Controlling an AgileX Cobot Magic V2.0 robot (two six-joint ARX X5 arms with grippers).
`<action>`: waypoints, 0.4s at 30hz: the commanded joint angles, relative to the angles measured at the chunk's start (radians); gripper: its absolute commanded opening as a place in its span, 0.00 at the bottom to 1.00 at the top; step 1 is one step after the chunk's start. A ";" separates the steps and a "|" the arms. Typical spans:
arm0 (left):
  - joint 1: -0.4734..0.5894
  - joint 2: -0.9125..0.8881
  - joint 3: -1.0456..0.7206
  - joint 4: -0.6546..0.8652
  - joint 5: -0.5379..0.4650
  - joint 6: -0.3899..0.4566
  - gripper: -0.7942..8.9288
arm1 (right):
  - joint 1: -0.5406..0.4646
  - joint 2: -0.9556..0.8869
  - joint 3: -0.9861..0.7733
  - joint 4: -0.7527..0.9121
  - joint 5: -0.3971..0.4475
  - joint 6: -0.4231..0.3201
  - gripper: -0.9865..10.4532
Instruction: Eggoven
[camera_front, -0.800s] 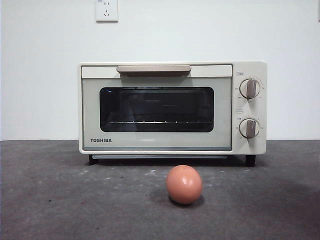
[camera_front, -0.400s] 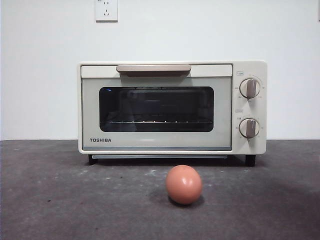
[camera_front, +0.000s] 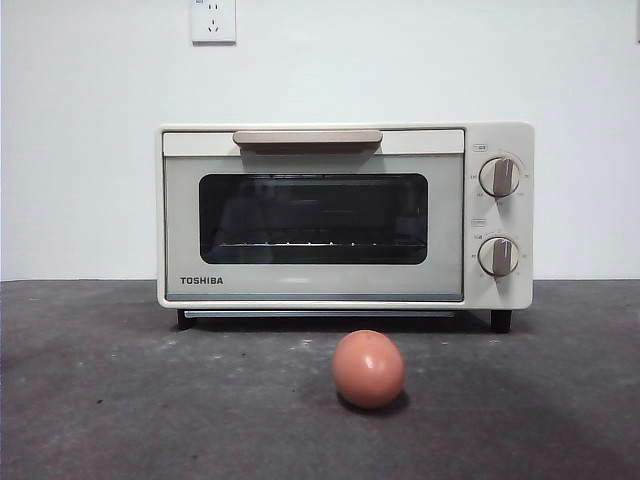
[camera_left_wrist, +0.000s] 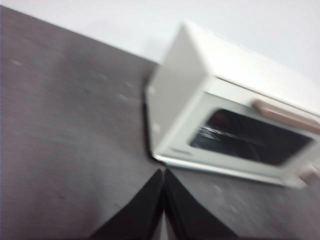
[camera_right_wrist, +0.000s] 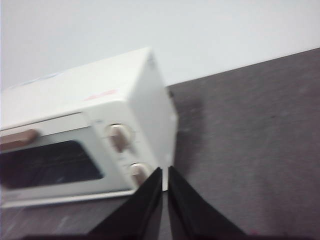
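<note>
A small orange-brown egg (camera_front: 368, 369) lies on the dark table in front of the cream TOSHIBA toaster oven (camera_front: 345, 215), a little right of its middle. The oven door is closed, with its tan handle (camera_front: 307, 138) on top and two knobs (camera_front: 498, 177) at the right. The oven also shows in the left wrist view (camera_left_wrist: 230, 125) and in the right wrist view (camera_right_wrist: 90, 130). My left gripper (camera_left_wrist: 164, 172) is shut and empty, off the oven's left front corner. My right gripper (camera_right_wrist: 164, 170) is shut and empty, off its right front corner. Neither shows in the front view.
The dark grey table (camera_front: 120, 400) runs back to a white wall. A wall socket (camera_front: 213, 20) sits high on the wall above the oven's left part.
</note>
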 joint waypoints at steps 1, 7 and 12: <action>0.002 0.089 0.108 -0.059 0.089 0.079 0.09 | 0.001 0.098 0.130 -0.102 -0.087 -0.073 0.09; 0.001 0.224 0.268 -0.268 0.230 0.221 0.09 | 0.013 0.286 0.367 -0.396 -0.261 -0.213 0.09; -0.020 0.257 0.335 -0.422 0.281 0.295 0.09 | 0.064 0.375 0.498 -0.607 -0.269 -0.325 0.09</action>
